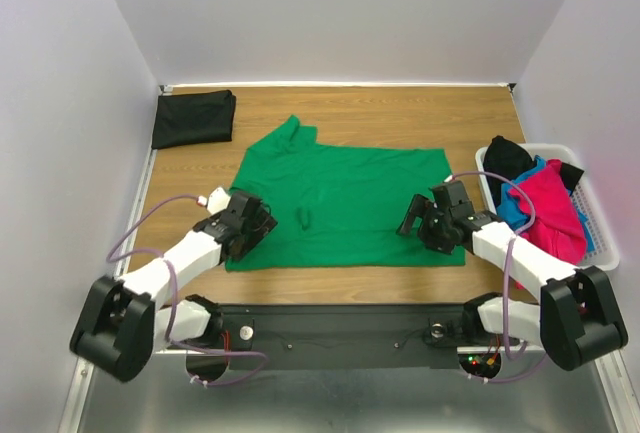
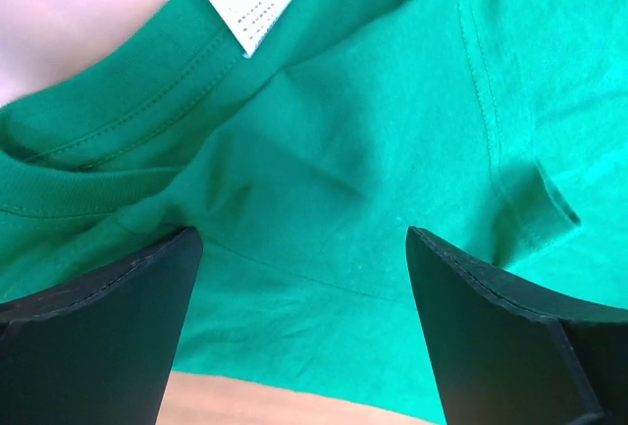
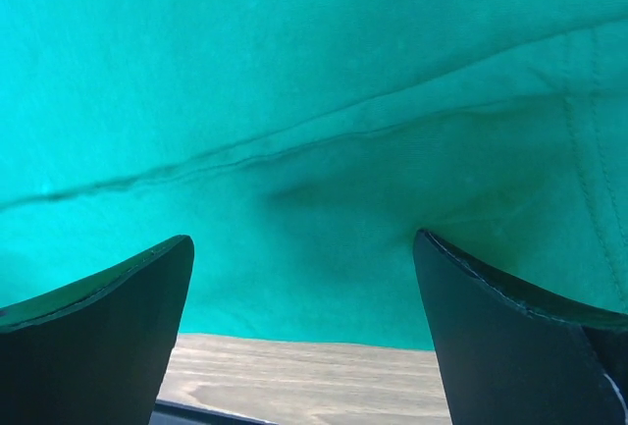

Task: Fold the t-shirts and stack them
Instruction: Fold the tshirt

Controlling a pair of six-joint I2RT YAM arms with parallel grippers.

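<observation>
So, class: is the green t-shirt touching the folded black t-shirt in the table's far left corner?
Apart. The top external view shows a strip of bare table between the black t-shirt and the nearest sleeve of the green t-shirt.

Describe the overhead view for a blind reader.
A green t-shirt lies spread on a wooden table, left gripper and right gripper at its near corners. A folded black t-shirt sits far-left; a basket of clothes stands right.
</observation>
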